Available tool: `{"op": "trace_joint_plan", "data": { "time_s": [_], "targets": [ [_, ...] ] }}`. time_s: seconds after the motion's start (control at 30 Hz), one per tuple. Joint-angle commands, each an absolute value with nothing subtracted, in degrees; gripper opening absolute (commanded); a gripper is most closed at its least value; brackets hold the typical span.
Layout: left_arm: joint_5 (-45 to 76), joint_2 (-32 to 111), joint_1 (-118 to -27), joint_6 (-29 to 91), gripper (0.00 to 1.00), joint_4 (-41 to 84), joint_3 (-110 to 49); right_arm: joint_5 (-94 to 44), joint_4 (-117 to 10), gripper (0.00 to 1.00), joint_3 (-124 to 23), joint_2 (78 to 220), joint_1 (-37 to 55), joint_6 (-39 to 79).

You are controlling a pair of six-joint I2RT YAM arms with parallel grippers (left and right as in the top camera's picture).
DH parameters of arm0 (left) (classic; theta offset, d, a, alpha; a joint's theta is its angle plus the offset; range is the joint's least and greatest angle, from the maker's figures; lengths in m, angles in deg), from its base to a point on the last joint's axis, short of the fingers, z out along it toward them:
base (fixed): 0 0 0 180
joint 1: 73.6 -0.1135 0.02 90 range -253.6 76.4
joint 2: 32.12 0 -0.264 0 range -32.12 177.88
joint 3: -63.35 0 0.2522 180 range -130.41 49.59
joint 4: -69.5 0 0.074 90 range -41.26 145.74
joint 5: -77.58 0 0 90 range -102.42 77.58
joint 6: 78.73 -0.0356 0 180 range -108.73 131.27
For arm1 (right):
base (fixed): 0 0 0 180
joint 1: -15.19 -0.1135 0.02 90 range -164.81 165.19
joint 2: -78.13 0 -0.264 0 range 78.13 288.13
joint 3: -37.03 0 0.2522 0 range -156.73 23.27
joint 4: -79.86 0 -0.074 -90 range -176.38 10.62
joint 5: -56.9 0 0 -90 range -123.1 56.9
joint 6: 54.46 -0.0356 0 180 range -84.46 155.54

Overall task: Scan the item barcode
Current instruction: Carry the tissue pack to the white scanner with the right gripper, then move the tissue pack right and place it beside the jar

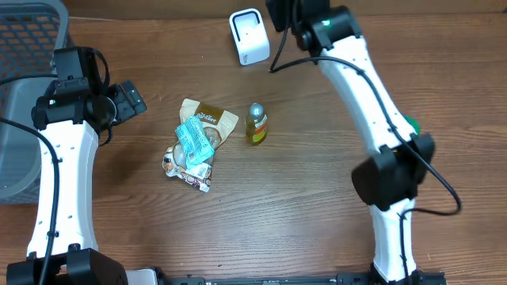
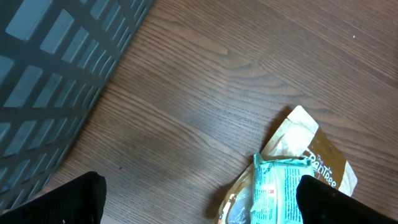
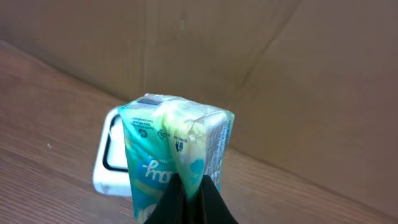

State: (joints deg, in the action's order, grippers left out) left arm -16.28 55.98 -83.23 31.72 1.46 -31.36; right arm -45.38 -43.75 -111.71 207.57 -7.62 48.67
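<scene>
Only the right wrist view shows the tissue pack (image 3: pixel 177 149): the right claw (image 3: pixel 189 194) is pinched shut on its bottom edge, and it stands tall just in front of the white scanner (image 3: pixel 99 174), near the back wall (image 3: pixel 298 74). From above, the pack seems hidden. The left claw (image 2: pixel 199 208) hangs wide open, holding nothing, with bare table (image 2: pixel 205 93) between the basket (image 2: pixel 50 68) and the snack pile (image 2: pixel 292 180).

Teal-and-white tissue pack (image 3: pixel 161 149); white scanner (image 1: pixel 249 36), black window rim; brown wood-grain bench (image 1: pixel 301 198); grey lattice basket (image 1: pixel 24 47); amber bottle (image 1: pixel 256 124).
</scene>
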Motion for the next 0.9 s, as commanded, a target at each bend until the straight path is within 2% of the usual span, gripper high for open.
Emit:
{"op": "trace_joint_plan", "data": {
  "time_s": [0.0, 0.4, 0.87],
  "targets": [
    [-16.4, 55.6, -83.3, 31.0, 0.99, 1.6, -31.8, -45.9, -47.0, 0.04, -112.4, 211.2, -7.8, 49.1],
    [-16.4, 55.6, -83.3, 31.0, 0.99, 1.6, -31.8, -49.0, -56.1, 0.04, -112.4, 221.1, -8.6, 50.4],
    [-16.4, 55.6, -83.3, 31.0, 1.0, 1.6, -31.8, -55.7, -69.5, 0.04, -112.4, 224.2, -12.0, 76.7]
  ]
}}
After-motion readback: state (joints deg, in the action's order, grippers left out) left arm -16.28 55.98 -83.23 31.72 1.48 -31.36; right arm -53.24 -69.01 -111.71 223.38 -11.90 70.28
